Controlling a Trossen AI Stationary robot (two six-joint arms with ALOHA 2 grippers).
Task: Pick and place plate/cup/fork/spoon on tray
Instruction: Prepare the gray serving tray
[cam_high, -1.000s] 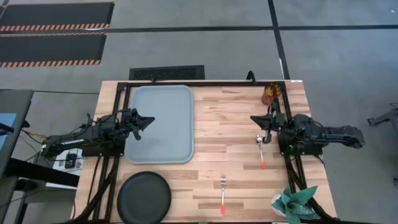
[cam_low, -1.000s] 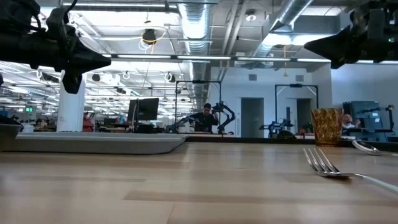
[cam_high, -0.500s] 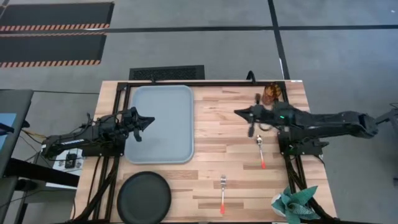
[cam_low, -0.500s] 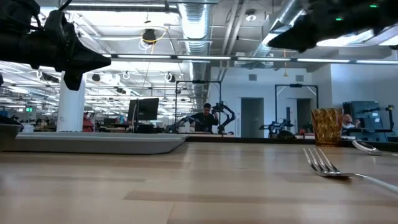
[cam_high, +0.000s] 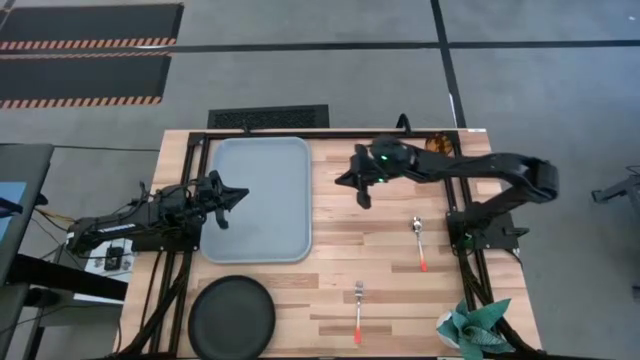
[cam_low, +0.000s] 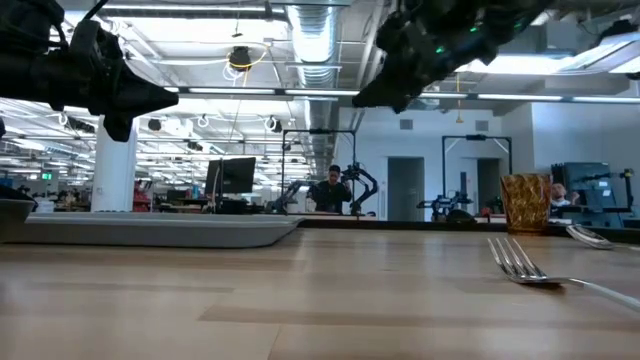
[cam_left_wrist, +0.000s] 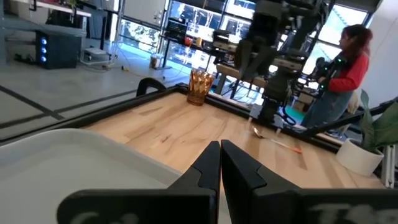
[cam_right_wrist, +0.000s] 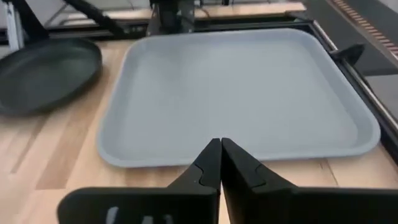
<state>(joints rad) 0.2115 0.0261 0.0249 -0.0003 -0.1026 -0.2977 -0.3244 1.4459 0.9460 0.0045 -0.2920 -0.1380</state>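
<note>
Right tool (cam_high: 345, 181) fingers together, empty, above bench (cam_high: 380, 240) centre, left tool (cam_high: 240, 193) closed, empty, over tray (cam_high: 262, 200) at 9 o'clock, plate (cam_high: 232, 317) 7 o'clock, cup (cam_high: 436, 146) 1 o'clock, spoon (cam_high: 419, 243) 3 o'clock, fork (cam_high: 359, 310) 5 o'clock

Overall light: the table (cam_high: 380, 250) is evenly and brightly lit from overhead — no harsh contrast is seen from above.
Sources: long ceiling strip lights (cam_low: 240, 92) are blown out to white in the low view; bright windows (cam_left_wrist: 186, 18) are overexposed in the left wrist view.
Shadows: only soft, faint ones are cast on the wood.
Silhouette: both arms are rendered nearly black against the ceiling glare.
Focus: the near tabletop is blurred in the low view — the fork (cam_low: 525, 268) is slightly soft.
Wrist views: the near fingers (cam_right_wrist: 205, 171) are fairly sharp.
</note>
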